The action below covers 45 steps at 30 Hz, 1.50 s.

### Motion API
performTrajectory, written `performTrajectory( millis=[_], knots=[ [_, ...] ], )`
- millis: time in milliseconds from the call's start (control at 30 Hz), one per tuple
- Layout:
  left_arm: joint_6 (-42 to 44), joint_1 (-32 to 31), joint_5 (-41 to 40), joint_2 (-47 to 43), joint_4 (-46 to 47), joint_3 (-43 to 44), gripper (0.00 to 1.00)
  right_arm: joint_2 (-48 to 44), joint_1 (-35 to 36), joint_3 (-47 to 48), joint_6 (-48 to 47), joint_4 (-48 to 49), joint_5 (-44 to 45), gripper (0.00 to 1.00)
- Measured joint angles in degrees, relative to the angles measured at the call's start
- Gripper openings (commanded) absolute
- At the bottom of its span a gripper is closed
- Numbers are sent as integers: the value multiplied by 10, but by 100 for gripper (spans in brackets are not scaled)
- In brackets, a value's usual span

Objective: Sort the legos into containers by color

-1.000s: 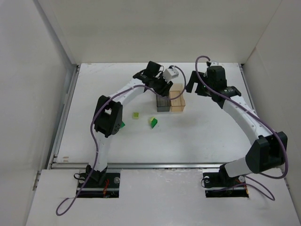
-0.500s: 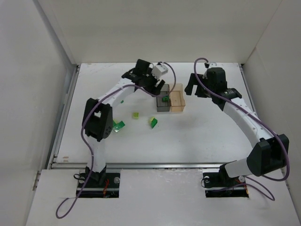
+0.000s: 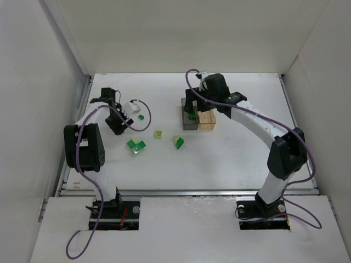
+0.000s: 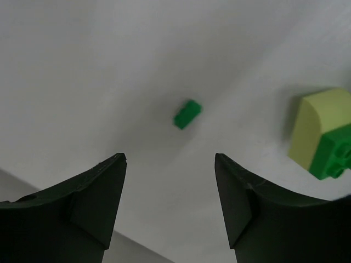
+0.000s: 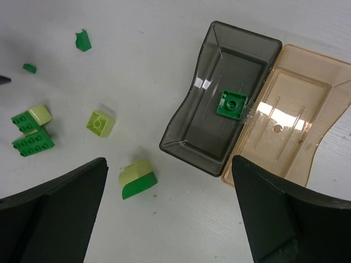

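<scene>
A: Dad, is the left gripper (image 4: 169, 159) pinching something?
B: No, it is spread wide. A tiny dark green plastic brick (image 4: 187, 114) lies just ahead of its gap.
A: And the right gripper (image 5: 169, 164)?
B: Spread wide too, holding nothing. Below it sits the smoky grey see-through plastic box (image 5: 192, 131) with a square dark green brick (image 5: 231, 104) inside. The pale orange see-through plastic box (image 5: 296, 126) touches that box's side.

Both arms share one build: the left arm (image 3: 90, 116) and the right arm (image 3: 258, 123) have white tubular links joined by blocky black joint housings. A thin purple cable (image 3: 68, 247) trails from each. The bases (image 3: 112, 207) are black. A white camera block (image 3: 130, 106) caps the left wrist. The left gripper (image 4: 170, 158) has matte black, wedge-shaped fingers (image 4: 82, 219).
</scene>
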Motion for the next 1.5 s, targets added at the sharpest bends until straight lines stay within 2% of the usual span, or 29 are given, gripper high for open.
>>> performTrajectory(
  millis=[133, 467, 567, 600, 633, 733, 933, 1100, 1233, 1367, 1500],
  knots=[
    [37, -20, -2, 11, -8, -54, 56, 20, 0, 12, -3, -3, -11, 100],
    [47, -30, -36, 53, 73, -54, 49, 22, -1, 20, -9, -7, -16, 100],
    [47, -33, -44, 56, 87, -54, 36, 22, -1, 20, -9, -7, -15, 100],
    [46, -35, -46, 58, 93, -54, 29, 22, -1, 20, -9, -7, -15, 100],
    [43, -37, -47, 60, 97, -54, 15, 22, -1, 20, -9, -8, -13, 100],
    [39, -41, -52, 70, 99, -47, 0, 22, -1, 20, -9, -11, -9, 100],
    [9, -41, -35, 101, 61, 9, 0, 22, -1, 21, -13, -17, 3, 100],
    [-81, -35, 58, 158, 5, 125, 0, 22, -4, 30, -11, -28, 20, 100],
    [-150, -46, 121, 165, -11, 200, 0, 18, -19, 29, 4, -28, 20, 100],
    [-210, -102, 154, 164, -9, 270, 0, -21, -62, 1, 33, -25, 30, 100],
    [-266, -206, 176, 164, 19, 317, 0, -90, -113, -52, 69, -14, 47, 100]
  ],
)
